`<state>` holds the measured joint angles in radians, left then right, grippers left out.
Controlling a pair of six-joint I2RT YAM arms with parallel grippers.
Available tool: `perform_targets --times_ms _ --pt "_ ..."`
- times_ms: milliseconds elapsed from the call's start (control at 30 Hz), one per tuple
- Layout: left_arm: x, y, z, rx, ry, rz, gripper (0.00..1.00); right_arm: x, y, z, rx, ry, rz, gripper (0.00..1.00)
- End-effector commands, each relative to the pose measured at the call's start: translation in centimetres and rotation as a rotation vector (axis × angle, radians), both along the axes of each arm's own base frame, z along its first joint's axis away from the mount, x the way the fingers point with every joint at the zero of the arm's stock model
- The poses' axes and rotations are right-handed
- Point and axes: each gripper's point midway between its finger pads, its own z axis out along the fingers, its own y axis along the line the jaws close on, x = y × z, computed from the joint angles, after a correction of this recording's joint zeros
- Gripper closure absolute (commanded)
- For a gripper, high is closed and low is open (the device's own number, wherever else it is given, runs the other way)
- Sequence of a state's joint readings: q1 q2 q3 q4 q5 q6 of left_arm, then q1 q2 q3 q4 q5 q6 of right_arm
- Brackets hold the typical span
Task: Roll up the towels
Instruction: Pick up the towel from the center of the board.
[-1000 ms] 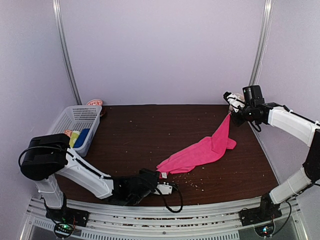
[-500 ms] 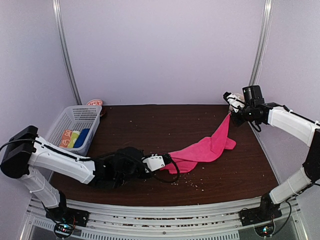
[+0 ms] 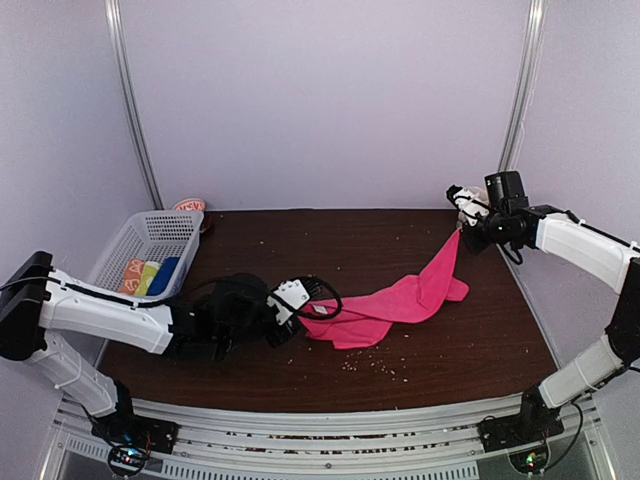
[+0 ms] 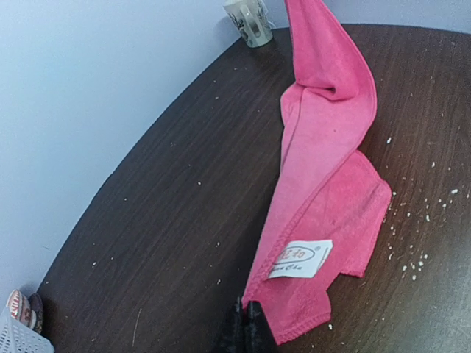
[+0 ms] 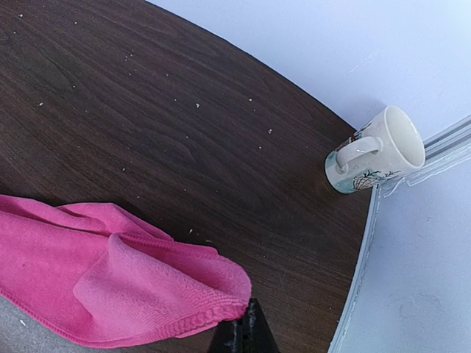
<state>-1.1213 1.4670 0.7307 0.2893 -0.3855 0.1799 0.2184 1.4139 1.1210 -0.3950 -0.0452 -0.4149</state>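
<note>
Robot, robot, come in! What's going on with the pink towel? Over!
Left gripper shut on pink towel, near corner. Right gripper shut on far corner, lifted. Towel stretched, not rolled. Mug close by, clear of towel.

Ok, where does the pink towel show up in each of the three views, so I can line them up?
Top external: pink towel sits centre-right, one corner lifted toward the far right.
Left wrist: pink towel runs from bottom centre up to the top edge.
Right wrist: pink towel fills the lower left.
Shared landmark: cream mug, top centre in the left wrist view, right side in the right wrist view.
</note>
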Motion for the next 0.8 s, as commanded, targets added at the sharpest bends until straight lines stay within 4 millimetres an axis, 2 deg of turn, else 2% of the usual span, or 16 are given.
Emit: perform_targets --times_ms 0,200,367,433,600,667,767 --pt "0.5 -1.0 3.3 -0.225 0.123 0.009 1.00 -0.3 0.1 1.9 0.022 -0.038 -0.004 1.00" --pt "0.9 -0.9 4.3 -0.319 0.180 0.055 1.00 -0.8 1.1 3.0 0.066 -0.032 0.037 1.00" --pt "1.2 0.3 5.3 -0.408 0.235 0.076 1.00 -1.2 1.4 4.6 0.094 -0.063 0.052 1.00" --pt "1.5 0.9 5.2 -0.447 0.280 0.080 1.00 -0.9 0.5 5.2 0.075 -0.091 0.008 1.00" --pt "1.9 2.4 3.9 -0.463 0.348 0.127 1.00 -0.5 -3.4 8.2 0.034 -0.219 -0.166 1.00" --pt "2.0 2.9 3.1 -0.457 0.369 0.146 1.00 -0.4 -4.9 8.3 0.023 -0.216 -0.220 1.00" --pt "1.9 3.5 2.4 -0.439 0.375 0.157 1.00 -0.1 -6.7 7.4 0.001 -0.168 -0.273 1.00"
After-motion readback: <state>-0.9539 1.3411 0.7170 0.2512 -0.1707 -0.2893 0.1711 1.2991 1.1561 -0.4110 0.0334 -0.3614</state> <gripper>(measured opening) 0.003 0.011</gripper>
